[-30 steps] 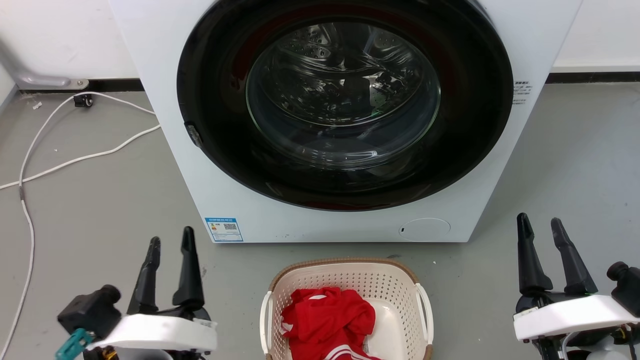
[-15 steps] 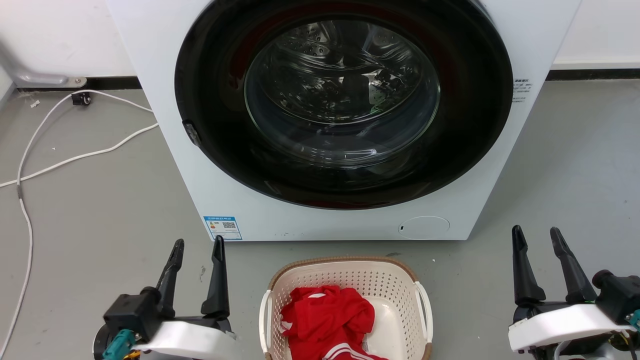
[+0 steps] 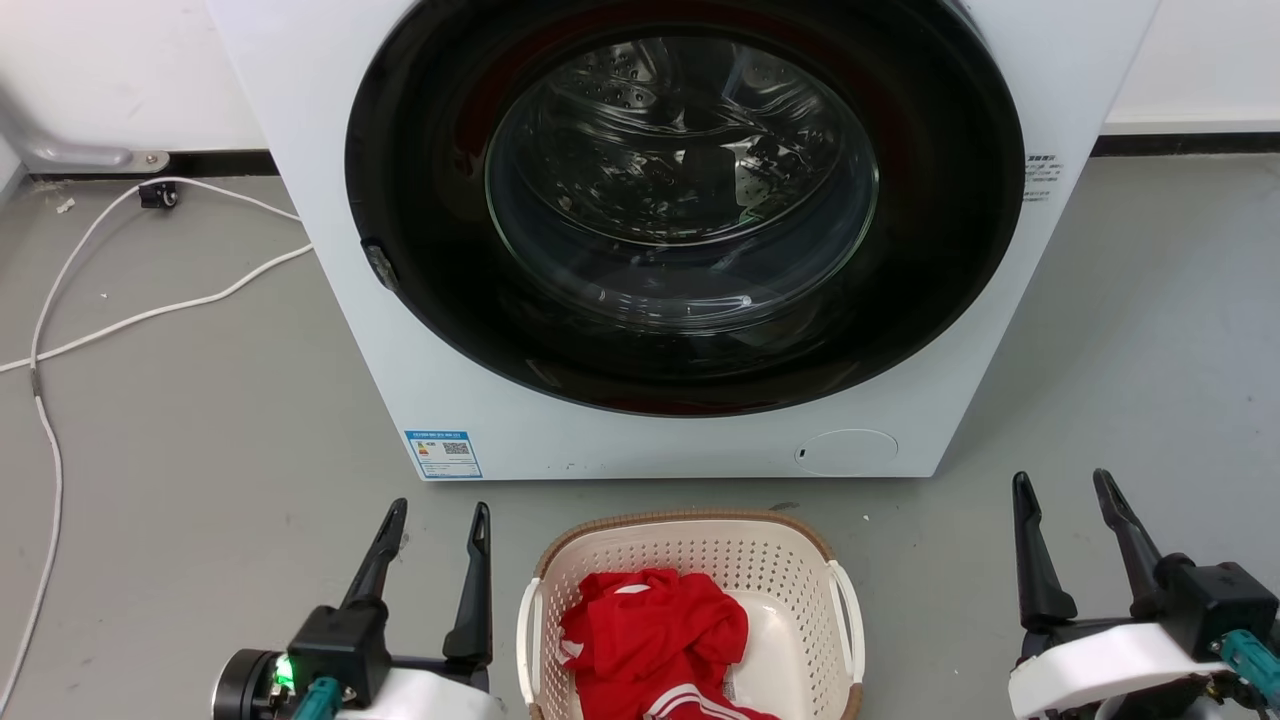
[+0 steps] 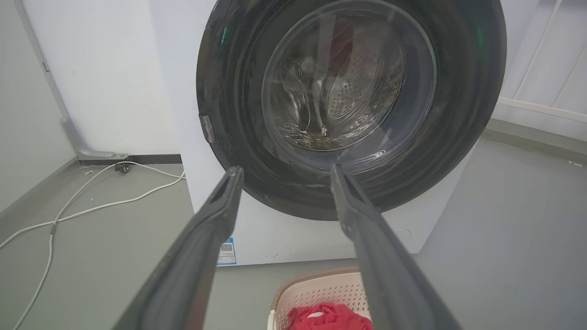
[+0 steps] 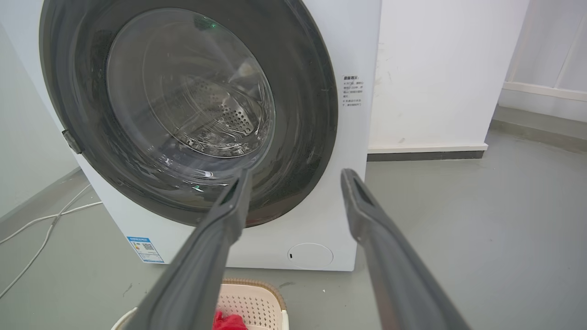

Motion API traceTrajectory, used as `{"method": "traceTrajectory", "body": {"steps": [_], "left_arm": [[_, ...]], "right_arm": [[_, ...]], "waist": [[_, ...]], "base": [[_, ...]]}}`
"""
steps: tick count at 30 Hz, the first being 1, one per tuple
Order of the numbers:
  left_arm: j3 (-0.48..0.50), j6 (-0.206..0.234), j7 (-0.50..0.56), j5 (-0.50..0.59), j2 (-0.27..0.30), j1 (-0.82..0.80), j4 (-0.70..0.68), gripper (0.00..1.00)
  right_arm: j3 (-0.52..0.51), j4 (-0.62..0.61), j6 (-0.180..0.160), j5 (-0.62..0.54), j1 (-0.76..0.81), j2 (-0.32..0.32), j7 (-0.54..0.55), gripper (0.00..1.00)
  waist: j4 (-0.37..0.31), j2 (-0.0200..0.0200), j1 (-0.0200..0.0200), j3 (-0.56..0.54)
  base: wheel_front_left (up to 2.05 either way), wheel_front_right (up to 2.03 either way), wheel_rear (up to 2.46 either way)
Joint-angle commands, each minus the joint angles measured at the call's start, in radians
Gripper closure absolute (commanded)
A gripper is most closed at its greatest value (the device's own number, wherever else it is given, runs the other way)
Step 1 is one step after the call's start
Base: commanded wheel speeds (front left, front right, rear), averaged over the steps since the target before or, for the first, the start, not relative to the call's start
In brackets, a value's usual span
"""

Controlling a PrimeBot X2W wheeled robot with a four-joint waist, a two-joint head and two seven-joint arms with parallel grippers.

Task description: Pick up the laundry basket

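1. Squarely in front of the front-loading washing machine [image 3: 340, 300], the laundry basket [image 3: 690, 555] sits upright on the grey floor [image 3: 180, 450]. The head view's bottom edge cuts off its near end. A red garment with white stripes [image 3: 655, 640] lies bunched inside.
2. Nothing touches its left side handle [image 3: 524, 640] or its right side handle [image 3: 850, 630].
3. The left pincer [image 3: 440, 512] stands just beside the basket's left side but apart from it. Its fingers point toward the washer, moderately parted and holding nothing.
4. The right pincer [image 3: 1061, 480] is well off to the basket's right, parted about as widely and also empty.
5. Judging from this, the pick-up proper has not begun, as the basket rests fully on the floor. What is left is to bring each pincer onto its handle, close both, and raise the basket level so the garment stays in. The right arm has the longer way to go.
6. Farther out, the washer's round glass door [image 3: 680, 180] looks shut, and a white cable [image 3: 150, 318] trails across the floor on the left.
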Motion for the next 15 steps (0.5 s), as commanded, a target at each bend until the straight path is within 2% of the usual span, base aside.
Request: {"method": "traceTrajectory", "body": {"steps": [1, 5, 11, 13, 15], "left_arm": [[-0.007, 0.005, -0.01, 0.02, 0.008, 0.003, 0.0, 0.0], [-0.026, 0.014, -0.018, 0.056, 0.017, 0.003, 0.014, 0.0], [-0.053, 0.053, -0.029, 0.114, 0.032, 0.001, 0.007, 0.0], [-0.059, 0.048, -0.034, 0.111, 0.032, 0.003, 0.01, 0.0], [-0.049, 0.023, -0.037, 0.072, 0.011, 0.013, 0.01, 0.0]], "right_arm": [[-0.001, -0.003, 0.0, -0.025, 0.0, -0.002, -0.007, 0.0], [0.0, 0.003, 0.0, -0.068, 0.001, -0.002, -0.015, 0.0], [0.004, -0.002, 0.0, -0.126, 0.001, -0.002, -0.027, 0.0], [0.005, -0.004, 0.0, -0.143, 0.002, -0.002, -0.032, 0.0], [0.005, -0.007, 0.0, -0.156, 0.004, -0.002, -0.034, 0.0]], "waist": [[0.0, 0.0, 0.0, 0.0], [0.0, 0.0, 0.0, 0.0], [-0.001, 0.0, 0.0, 0.001], [-0.001, 0.0, 0.0, 0.002], [-0.001, 0.0, 0.0, 0.002]], "base": [[0.0, 0.0, 0.0], [0.0, 0.0, 0.0], [0.0, 0.0, 0.0], [0.0, 0.0, 0.0], [0.0, 0.0, 0.0]]}}
